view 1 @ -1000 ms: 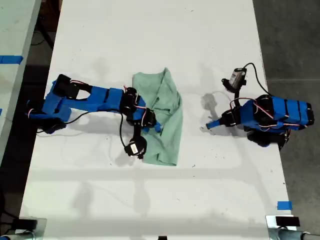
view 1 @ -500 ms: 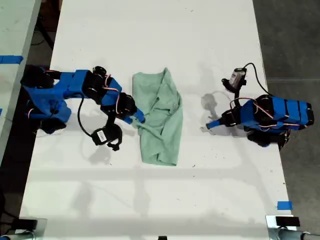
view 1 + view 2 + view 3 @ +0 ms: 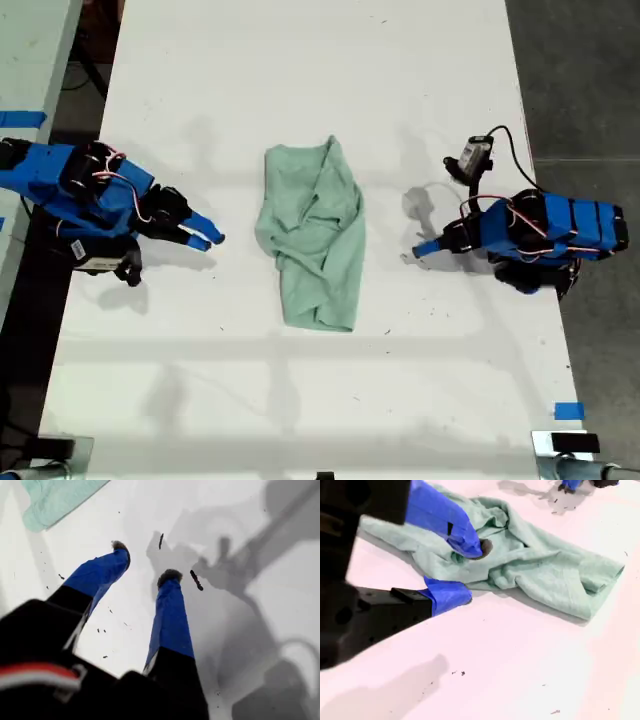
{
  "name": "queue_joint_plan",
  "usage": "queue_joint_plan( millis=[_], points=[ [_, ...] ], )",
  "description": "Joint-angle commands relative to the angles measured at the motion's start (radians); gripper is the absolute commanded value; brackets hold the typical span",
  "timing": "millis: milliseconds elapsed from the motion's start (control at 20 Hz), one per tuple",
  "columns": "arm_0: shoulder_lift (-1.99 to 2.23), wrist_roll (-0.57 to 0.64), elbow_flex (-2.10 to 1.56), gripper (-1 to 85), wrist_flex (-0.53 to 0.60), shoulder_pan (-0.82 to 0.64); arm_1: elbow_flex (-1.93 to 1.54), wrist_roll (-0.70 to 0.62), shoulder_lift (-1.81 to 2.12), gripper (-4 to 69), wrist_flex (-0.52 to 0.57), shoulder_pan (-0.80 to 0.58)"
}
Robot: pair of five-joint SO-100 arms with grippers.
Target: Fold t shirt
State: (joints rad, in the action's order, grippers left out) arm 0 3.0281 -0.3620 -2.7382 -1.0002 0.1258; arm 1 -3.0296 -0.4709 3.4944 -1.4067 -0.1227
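Obs.: the t shirt [image 3: 315,240] lies in a rumpled, partly gathered strip on the white surface [image 3: 300,80], between the two arms. Neither hand touches it.

My second hand [image 3: 210,238] sits just off one long edge of the t shirt, with bare surface between. Its jaws are parted and hold nothing. In the second wrist view the fingers frame the cloth [image 3: 535,565] behind them, but the hand [image 3: 471,572] grips no fabric.

My first hand [image 3: 420,250] is off the opposite long edge, a little farther from the t shirt. It is also spread and empty. The first wrist view shows only bare surface between its fingertips [image 3: 145,561], and just a corner of the t shirt [image 3: 55,500] is in sight beyond them.

Key relation: the t shirt's long axis runs across the line joining the two hands, so each hand faces a long side edge, not an end. My second hand is the nearer one.

Judgement: the fold is not finished. The cloth is bunched, with uneven edges and a loose fold along its middle. The next grasp likely falls to my second hand, reaching straight ahead to the near edge.
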Motion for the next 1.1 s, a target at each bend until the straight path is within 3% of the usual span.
queue_joint_plan(
  millis=[0, 100, 200, 450, 600, 900, 1050],
  points=[
    [0.235, -0.025, -0.241, 9.5, 0.118, 0.037, -0.052, 0.000, 0.011, 14.9, 0.009, -0.009],
    [0.506, 0.029, -0.407, 7.9, 0.114, 0.038, -0.052, 0.002, 0.011, 14.8, 0.009, -0.009],
    [0.491, 0.052, -0.482, 5.0, 0.179, 0.028, -0.054, 0.005, 0.009, 14.7, 0.011, -0.009],
    [0.503, -0.006, -0.480, 0.2, 0.040, -0.063, -0.054, 0.009, 0.009, 14.4, 0.011, -0.008],
    [0.503, 0.025, -0.483, -0.1, 0.023, -0.110, -0.054, 0.011, 0.009, 14.4, 0.011, -0.005],
    [0.505, 0.310, -0.483, 14.1, -0.023, -0.229, -0.054, 0.014, 0.009, 14.0, 0.011, -0.003],
    [0.505, 0.288, -0.485, 24.3, -0.025, -0.192, -0.054, 0.012, 0.009, 14.0, 0.011, -0.003]
  ],
)
